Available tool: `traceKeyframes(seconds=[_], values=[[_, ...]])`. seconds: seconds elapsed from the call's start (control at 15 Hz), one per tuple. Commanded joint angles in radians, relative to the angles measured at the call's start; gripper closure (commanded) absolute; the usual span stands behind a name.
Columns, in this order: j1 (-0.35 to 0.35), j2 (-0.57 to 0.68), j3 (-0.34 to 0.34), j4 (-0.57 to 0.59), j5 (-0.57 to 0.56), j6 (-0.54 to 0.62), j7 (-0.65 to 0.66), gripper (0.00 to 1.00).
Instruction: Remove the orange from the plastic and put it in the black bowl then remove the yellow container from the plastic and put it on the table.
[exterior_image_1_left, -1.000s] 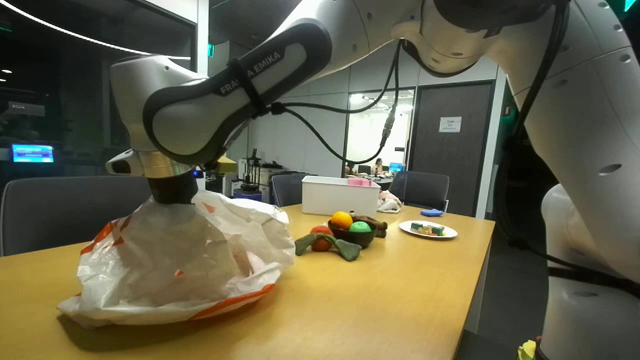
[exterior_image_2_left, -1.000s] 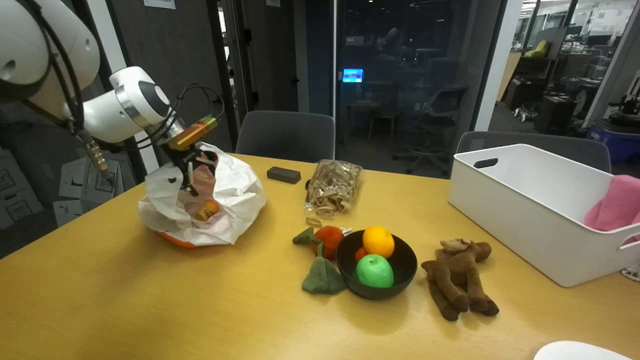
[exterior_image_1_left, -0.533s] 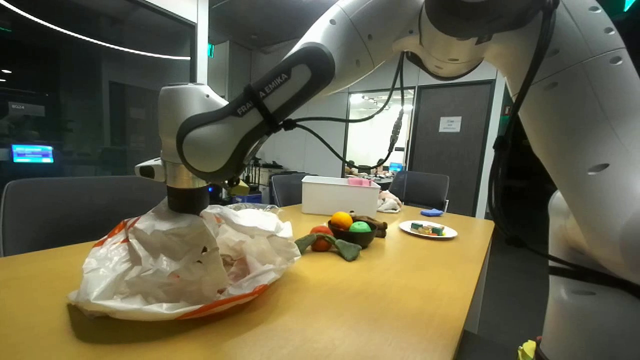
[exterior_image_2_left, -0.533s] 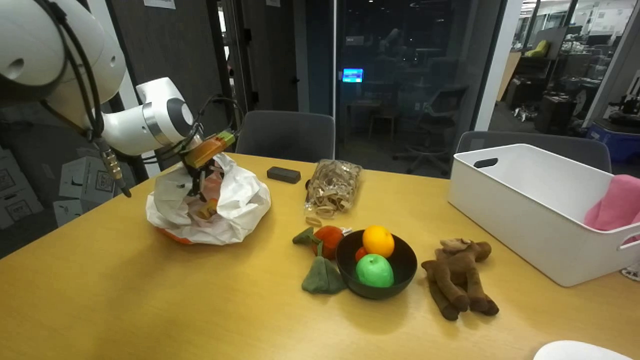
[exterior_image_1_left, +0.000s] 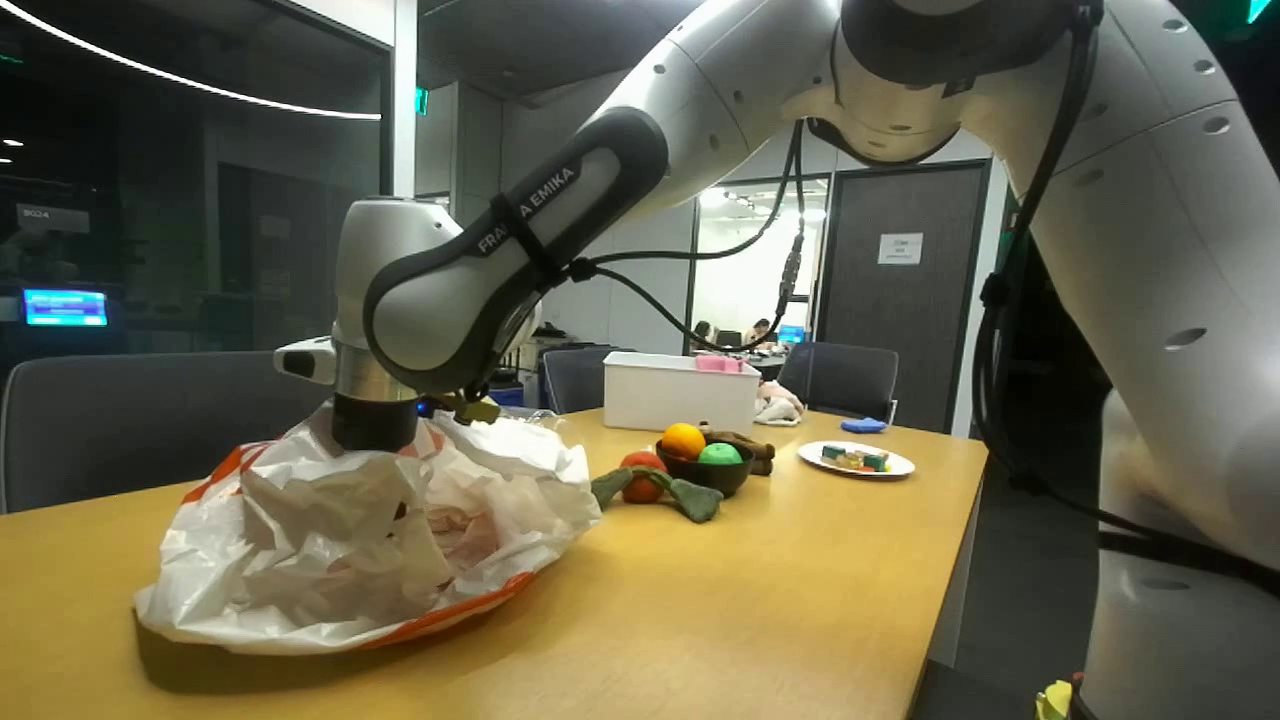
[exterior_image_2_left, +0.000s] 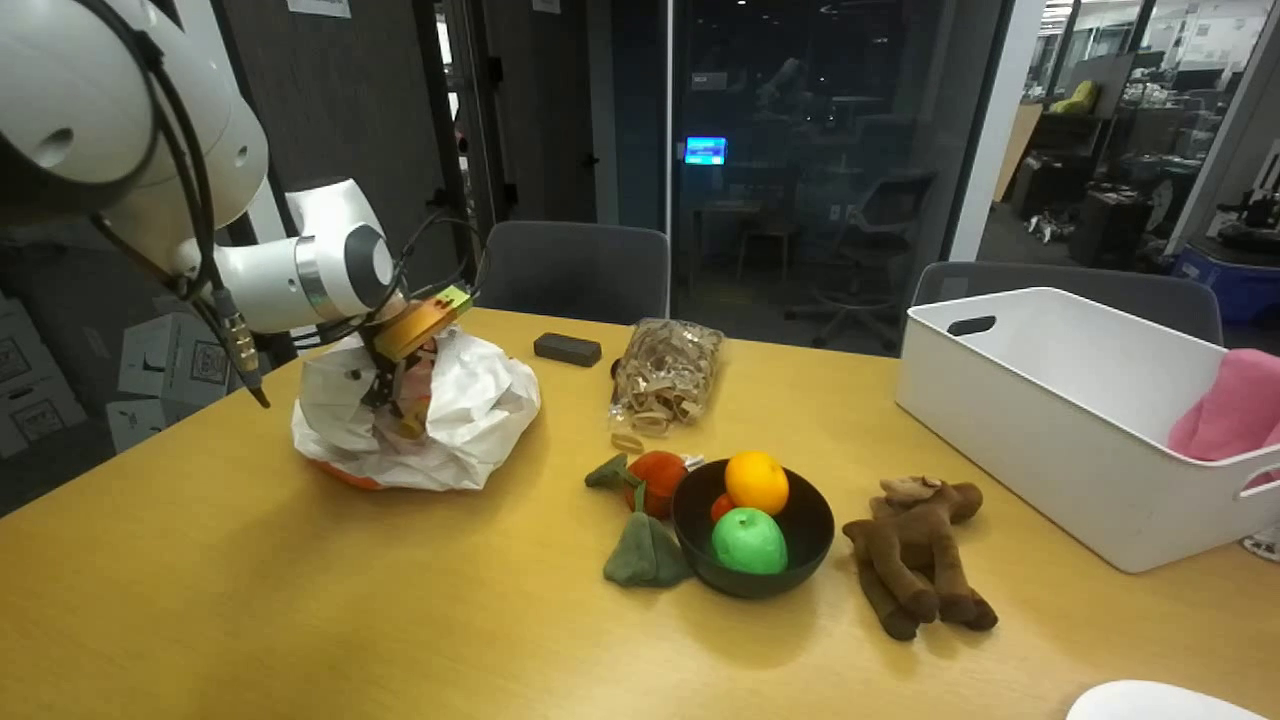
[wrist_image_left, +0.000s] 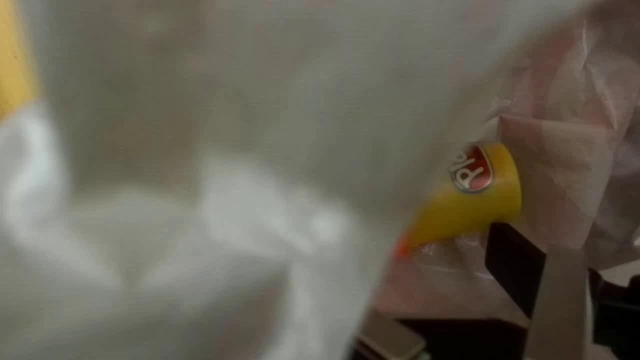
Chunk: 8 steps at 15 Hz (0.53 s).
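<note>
Blurred plastic (wrist_image_left: 240, 195) hides part of the yellow container (wrist_image_left: 472, 202) in the wrist view; an exterior view crops the white plate (exterior_image_2_left: 1155, 703).

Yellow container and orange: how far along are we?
Looks done: the orange sits in the black bowl. Underway: the open hand is in the plastic bag near the yellow container, no grip showing. Left: grip it, lift it out, set it on the table.
</note>
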Motion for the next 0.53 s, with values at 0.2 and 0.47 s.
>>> traceKeyframes(seconds=[0.2, 0.47], values=[[0.042, -0.034, -0.024, -0.029, -0.105, 0.031, -0.012, 0.00], [0.059, -0.038, -0.042, -0.023, -0.163, 0.029, 0.028, 0.00]])
